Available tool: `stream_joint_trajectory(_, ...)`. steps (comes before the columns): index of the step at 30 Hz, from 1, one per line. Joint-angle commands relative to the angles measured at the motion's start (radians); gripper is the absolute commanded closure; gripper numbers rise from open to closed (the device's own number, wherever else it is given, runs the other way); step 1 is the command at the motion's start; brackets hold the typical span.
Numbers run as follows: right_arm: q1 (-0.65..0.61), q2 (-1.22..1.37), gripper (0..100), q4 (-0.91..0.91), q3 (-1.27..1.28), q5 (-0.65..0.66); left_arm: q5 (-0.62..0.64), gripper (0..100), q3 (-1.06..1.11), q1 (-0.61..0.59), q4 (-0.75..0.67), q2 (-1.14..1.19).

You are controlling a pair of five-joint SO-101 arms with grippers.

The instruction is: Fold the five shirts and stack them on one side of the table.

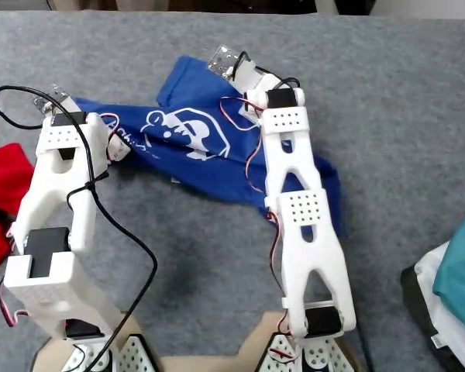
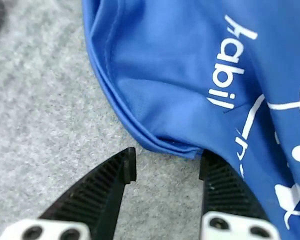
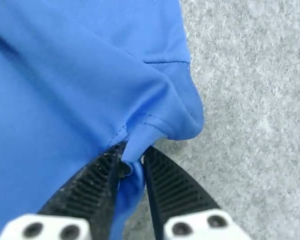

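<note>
Clamping tight on a hem fold of the blue shirt (image 3: 80, 75), my right pincer (image 3: 134, 155) is holding the cloth at the garment's far edge. My left pincer (image 2: 167, 167) is standing spread apart, gripping nothing, with the shirt's doubled-over edge lying just ahead of its opening. The blue shirt is lying rumpled across the middle of the grey table (image 1: 403, 116), printed side up, neither flat nor folded, so I am judging that I am only beginning on this one. I am counting one blue shirt under my two arms and one red shirt (image 1: 4, 186) lying crumpled at the table's left edge, apparently waiting its turn. At the right edge a pile is showing, with a teal cloth (image 1: 461, 271) resting on a white cloth (image 1: 428, 267) and a dark layer (image 1: 418, 310) beneath. Whether those three are folded shirts I cannot tell, since the edge of the view is cutting them off. That is making five pieces of cloth at most. If that pile is the stack, I am reckoning three shirts done and two left: the red one untouched, and the blue one now in hand and needing to be spread flat before any folding.
</note>
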Motion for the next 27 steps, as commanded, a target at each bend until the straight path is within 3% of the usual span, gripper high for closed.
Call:
stream_joint_trajectory(1,-0.001,-0.004,99.3,-0.005,-0.002,0.017,0.023,78,-0.046,0.017,0.009,-0.039)
stream_joint_trajectory(8,-0.001,-0.004,99.3,-0.003,-0.002,0.017,0.021,78,-0.081,0.126,0.020,-0.031)
stream_joint_trajectory(17,-0.002,-0.004,99.3,-0.003,-0.002,0.017,0.021,78,-0.081,0.060,-0.052,-0.021)
stream_joint_trajectory(23,-0.012,-0.004,99.3,-0.003,-0.001,0.017,0.029,79,-0.098,0.060,-0.133,0.110)
stream_joint_trajectory(27,-0.012,-0.004,99.3,-0.003,-0.001,0.017,0.029,87,-0.164,0.060,-0.086,0.154)
